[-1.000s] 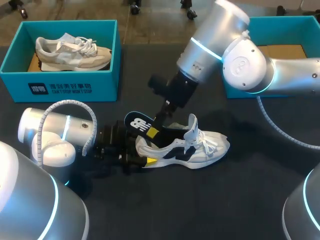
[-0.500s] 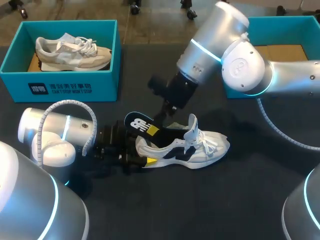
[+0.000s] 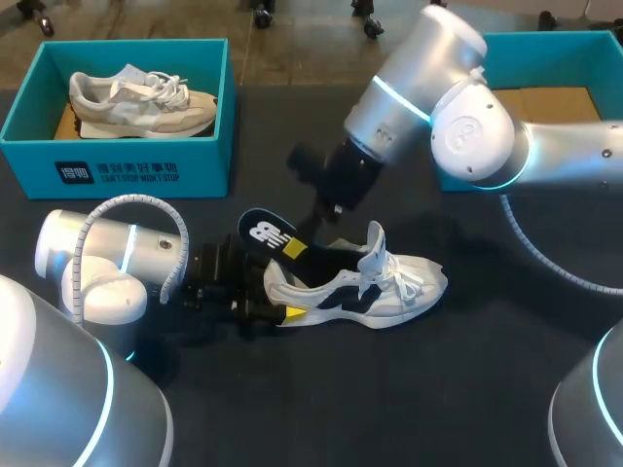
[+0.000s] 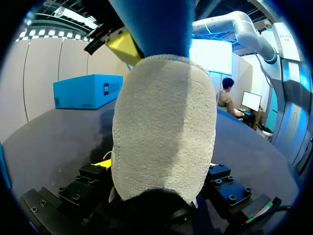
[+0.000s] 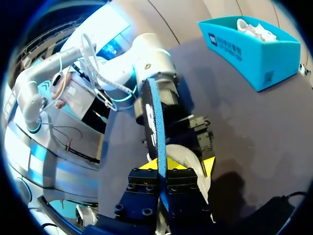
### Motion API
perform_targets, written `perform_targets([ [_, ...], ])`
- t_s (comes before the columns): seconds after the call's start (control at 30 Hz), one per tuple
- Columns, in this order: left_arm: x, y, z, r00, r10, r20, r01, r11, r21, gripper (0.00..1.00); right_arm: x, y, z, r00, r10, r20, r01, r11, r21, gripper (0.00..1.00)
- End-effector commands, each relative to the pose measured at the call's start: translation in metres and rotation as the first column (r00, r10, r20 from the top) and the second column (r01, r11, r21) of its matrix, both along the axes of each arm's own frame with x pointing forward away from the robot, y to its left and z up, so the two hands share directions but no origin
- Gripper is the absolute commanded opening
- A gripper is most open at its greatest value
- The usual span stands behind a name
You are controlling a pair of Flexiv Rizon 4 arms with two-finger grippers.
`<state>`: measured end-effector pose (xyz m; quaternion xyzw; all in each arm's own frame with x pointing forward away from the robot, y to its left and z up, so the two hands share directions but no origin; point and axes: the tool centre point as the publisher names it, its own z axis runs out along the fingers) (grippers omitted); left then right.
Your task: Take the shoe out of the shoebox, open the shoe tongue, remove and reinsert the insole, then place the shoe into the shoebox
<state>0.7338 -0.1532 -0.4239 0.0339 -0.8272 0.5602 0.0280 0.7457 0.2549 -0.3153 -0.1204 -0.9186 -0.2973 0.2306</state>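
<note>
A white and navy shoe (image 3: 365, 287) lies on its sole on the dark table, toe toward the right. My left gripper (image 3: 275, 297) lies low at the shoe's heel, its fingers wide apart on either side of the pale heel (image 4: 164, 127). My right gripper (image 3: 297, 249) comes down from the back right and is shut on a dark insole (image 3: 265, 232) with a white logo. The insole sticks up and out over the heel. In the right wrist view the insole (image 5: 155, 122) stands edge-on between the yellow tips of the right gripper (image 5: 160, 169).
A teal shoebox (image 3: 127, 170) at the back left holds a beige shoe (image 3: 141, 99). A second teal box (image 3: 545, 49) stands at the back right behind my right arm. Dark tabletop stretches in front of the shoe.
The right gripper's fingers have closed on the insole. The insole's free end has risen slightly and shifted to the left. The left arm and the shoe have stayed put.
</note>
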Motion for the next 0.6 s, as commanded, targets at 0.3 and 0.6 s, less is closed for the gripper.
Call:
perform_targets([
  [0.3, 0.001, -0.002, -0.003, 1.000, -0.002, -0.001, 0.002, 1.000, 0.004, 0.00, 0.007, -0.004, 0.062, 0.982, -0.135, 0.134, 0.117, 0.985, 0.129, 0.00],
  [0.6, 0.001, -0.002, -0.003, 1.000, -0.002, -0.001, 0.002, 1.000, 0.004, 0.00, 0.039, -0.002, 0.110, 0.954, -0.208, 0.216, 0.157, 0.960, 0.230, 0.00],
])
